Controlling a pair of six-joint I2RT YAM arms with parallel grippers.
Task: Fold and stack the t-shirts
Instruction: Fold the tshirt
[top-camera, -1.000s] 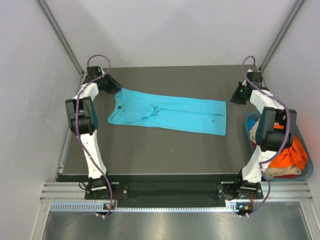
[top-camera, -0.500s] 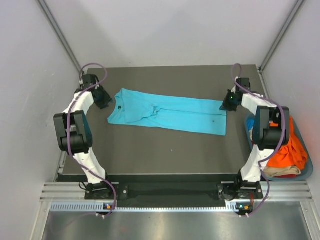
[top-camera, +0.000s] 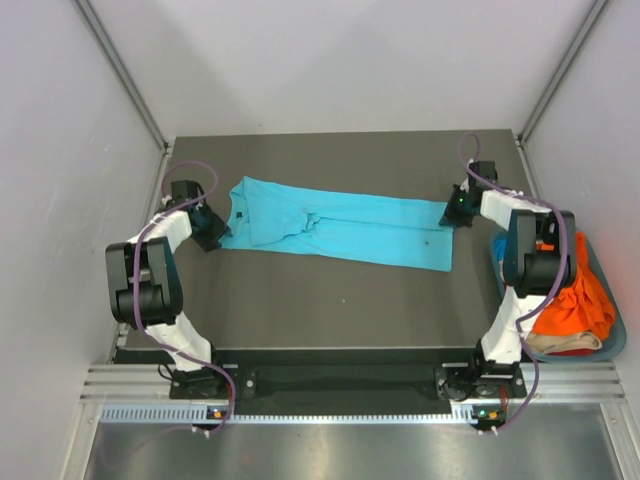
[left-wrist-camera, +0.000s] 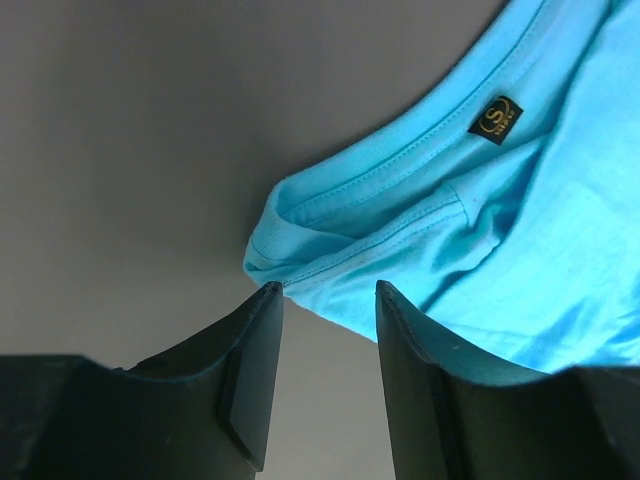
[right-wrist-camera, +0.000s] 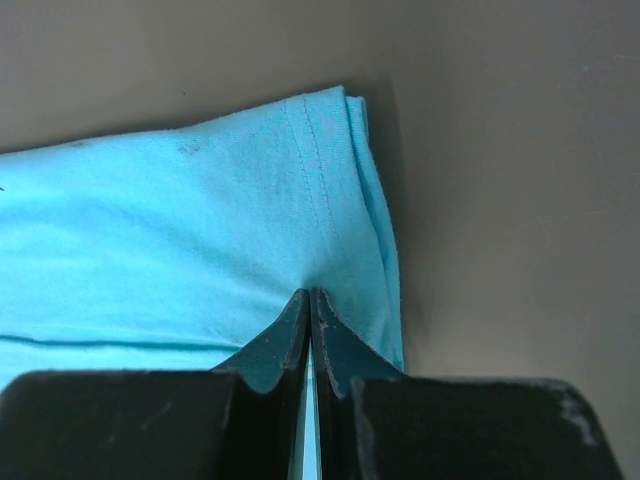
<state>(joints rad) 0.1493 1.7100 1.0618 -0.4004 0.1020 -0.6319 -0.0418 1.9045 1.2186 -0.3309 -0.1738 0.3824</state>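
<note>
Matte dark table (top-camera: 330, 310) beneath soft, creased turquoise t-shirt (top-camera: 340, 228), stitched hems

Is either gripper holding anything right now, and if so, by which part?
The right gripper is shut, holding nothing, over the bright turquoise cloth t-shirt near its hemmed end. The left gripper is open, holding nothing.

The left gripper (left-wrist-camera: 328, 290) has its two black fingers apart, the tips just at a bunched corner of the turquoise t-shirt (left-wrist-camera: 480, 240) by the collar. A small black label (left-wrist-camera: 495, 119) with a gold S sits on the collar band. The dark table (left-wrist-camera: 130, 150) fills the view to the left.
</note>
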